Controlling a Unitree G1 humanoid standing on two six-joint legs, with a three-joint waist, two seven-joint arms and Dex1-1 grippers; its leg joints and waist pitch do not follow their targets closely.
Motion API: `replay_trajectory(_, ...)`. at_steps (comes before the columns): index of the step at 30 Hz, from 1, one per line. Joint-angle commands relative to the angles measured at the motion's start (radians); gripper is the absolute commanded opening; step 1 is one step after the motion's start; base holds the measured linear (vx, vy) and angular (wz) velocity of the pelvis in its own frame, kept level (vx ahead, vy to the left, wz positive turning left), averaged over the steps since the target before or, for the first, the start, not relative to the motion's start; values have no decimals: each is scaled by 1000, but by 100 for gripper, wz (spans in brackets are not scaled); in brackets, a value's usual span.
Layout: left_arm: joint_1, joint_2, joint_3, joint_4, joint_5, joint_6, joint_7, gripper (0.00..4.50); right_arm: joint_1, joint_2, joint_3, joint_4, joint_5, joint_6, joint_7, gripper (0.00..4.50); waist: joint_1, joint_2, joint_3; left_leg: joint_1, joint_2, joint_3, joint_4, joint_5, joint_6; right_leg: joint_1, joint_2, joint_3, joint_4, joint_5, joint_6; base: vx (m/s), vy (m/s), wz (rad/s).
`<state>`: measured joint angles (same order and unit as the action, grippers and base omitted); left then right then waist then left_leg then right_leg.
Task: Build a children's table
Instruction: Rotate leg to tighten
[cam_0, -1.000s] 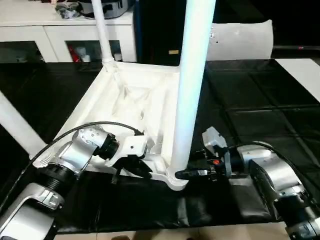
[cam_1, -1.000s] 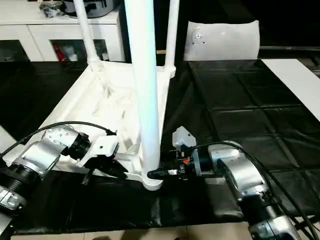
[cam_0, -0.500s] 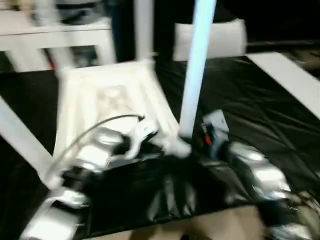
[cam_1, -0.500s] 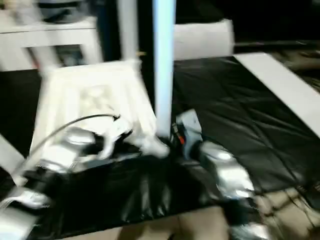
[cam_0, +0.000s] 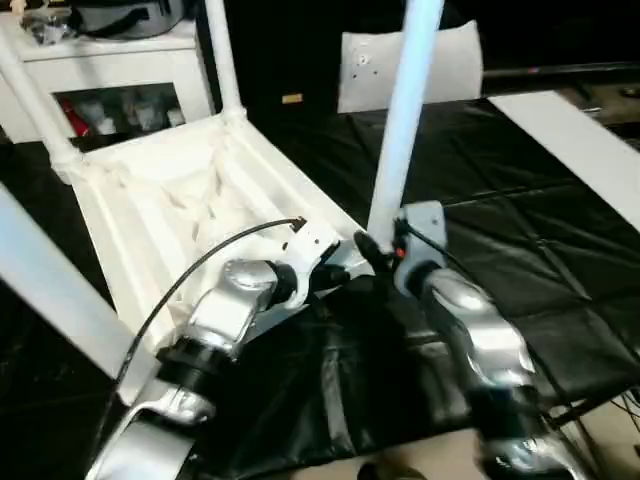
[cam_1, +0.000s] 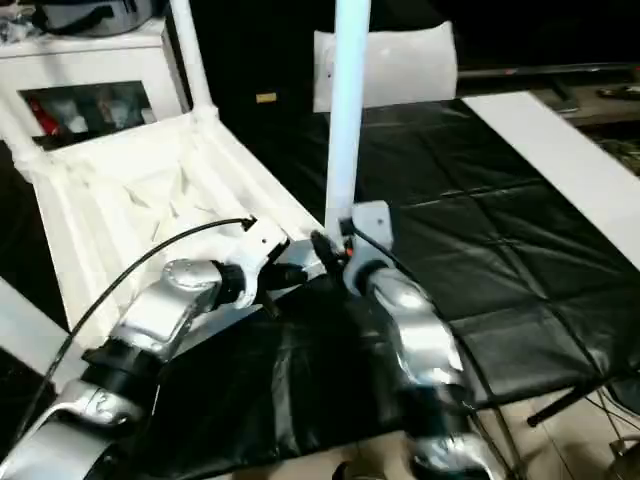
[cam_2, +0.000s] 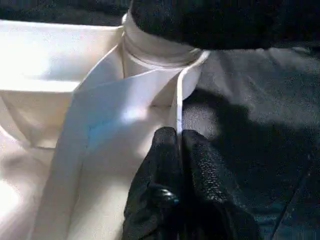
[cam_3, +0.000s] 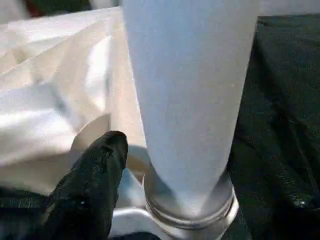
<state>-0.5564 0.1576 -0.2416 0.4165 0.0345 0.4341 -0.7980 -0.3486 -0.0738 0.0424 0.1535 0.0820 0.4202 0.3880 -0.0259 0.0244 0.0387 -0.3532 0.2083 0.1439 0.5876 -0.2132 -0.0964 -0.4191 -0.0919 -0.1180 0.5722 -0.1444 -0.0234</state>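
Both my claws at the near corner of the upturned children's table (cam_0: 190, 190).

My left claw (cam_2: 178, 145) is pinched shut on the thin rim by the corner socket; for my right claw (cam_0: 372, 256), beside the base of the leg (cam_0: 400, 120), I cannot tell the opening. If I pull unevenly, the leg may tilt or come out. The table lies on the black worktop (cam_0: 520, 220). A white cabinet (cam_0: 110, 75) stands at 11 o'clock, and my cable (cam_0: 215, 262) crosses the rim.
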Motion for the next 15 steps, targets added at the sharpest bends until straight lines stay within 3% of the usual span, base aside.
replay_trajectory(1, -1, 25, -15, -36, -20, -39, -67, 0, 16, -14, 62, -42, 43, -4, 108, 367, 13, -6, -69, -18, 3, 15, -49, -6, 154, 87, -44, 48, -41, -75, -232, 0, 0, 0)
replay_trajectory(3, 5, 53, -22, -41, -19, -42, -104, 0, 27, -47, 55, -56, 51, -16, 159, 390, 20, -1, -64, -14, 4, 17, -53, -63, 141, 84, -45, 48, -49, -159, -224, 0, 0, 0)
replay_trajectory(4, 7, 82, -32, -41, -17, -66, -142, 0, 32, -85, 54, -65, 53, -29, 203, 400, 25, -3, -59, -9, 6, 19, -58, -116, 114, 80, -44, 48, -59, -250, -197, 0, 0, 0)
replay_trajectory(6, 12, 129, -49, -44, -18, -116, -214, 0, 41, -148, 53, -84, 66, -45, 288, 412, 29, -1, -57, -6, 7, 16, -61, -157, 89, 78, -44, 46, -65, -321, -169, 0, 0, 0)
replay_trajectory(8, 14, 151, -58, -47, -28, -133, -261, 0, 47, -182, 53, -99, 88, -50, 346, 434, 36, -3, -56, -4, 10, 16, -63, -170, 79, 75, -43, 49, -67, -335, -154, 0, 0, 0)
replay_trajectory(14, 20, 244, -127, -48, -32, -238, -457, 0, 49, -303, 82, -107, 152, -70, 575, 434, 62, -2, -59, 2, 15, 17, -64, -157, 77, 71, -45, 54, -59, -299, -170, 0, 0, 0)
replay_trajectory(15, 21, 260, -142, -46, -39, -263, -504, 0, 45, -330, 96, -98, 166, -77, 639, 434, 63, -9, -59, 1, 15, 19, -63, -149, 79, 70, -44, 55, -58, -289, -173, 0, 0, 0)
